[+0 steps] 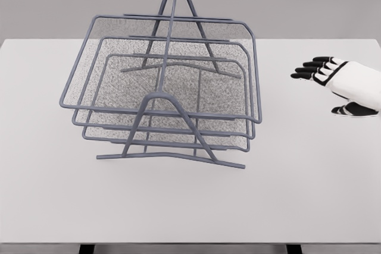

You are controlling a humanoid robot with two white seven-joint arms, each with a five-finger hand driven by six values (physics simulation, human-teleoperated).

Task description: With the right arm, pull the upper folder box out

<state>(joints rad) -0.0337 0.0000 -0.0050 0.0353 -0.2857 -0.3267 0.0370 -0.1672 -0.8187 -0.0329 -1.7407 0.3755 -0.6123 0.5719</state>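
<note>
The rack (164,87) is set mid-table (190,206), three mesh trays stacked in it; the top tray (107,34) is seated in the frame, its long axis running left-right, slightly skewed. The lower trays are partly hidden under it and hard to separate through the mesh. The right hand (333,75) is seen at the right edge, fingers loosely spread toward the rack, nothing held, well apart, arm cut off.

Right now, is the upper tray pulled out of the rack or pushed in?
Mostly in. The upper tray sits stacked over the two lower trays in the rack; the right hand, fingers spread, is apart from it.
</note>
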